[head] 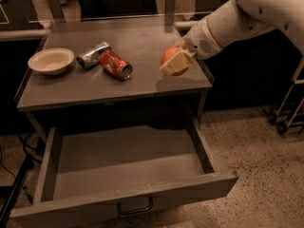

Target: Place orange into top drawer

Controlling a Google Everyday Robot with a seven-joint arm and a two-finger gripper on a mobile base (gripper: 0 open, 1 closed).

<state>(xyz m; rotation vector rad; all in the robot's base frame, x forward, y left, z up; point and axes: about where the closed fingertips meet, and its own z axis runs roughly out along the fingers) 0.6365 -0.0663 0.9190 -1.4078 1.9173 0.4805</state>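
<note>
My gripper (174, 61) is shut on the orange (171, 56), holding it in the air just above the right part of the grey tabletop (142, 75). The pale fingers (176, 61) cover the front of the fruit. The white arm reaches in from the upper right. The top drawer (128, 167) stands pulled wide open below the tabletop, empty inside, with its dark handle (136, 208) on the front panel.
A red soda can (115, 64) lies on its side on the tabletop, next to a silver can (93, 54). A white bowl (51, 61) sits at the left. A wheeled stand (289, 108) is at the right on the speckled floor.
</note>
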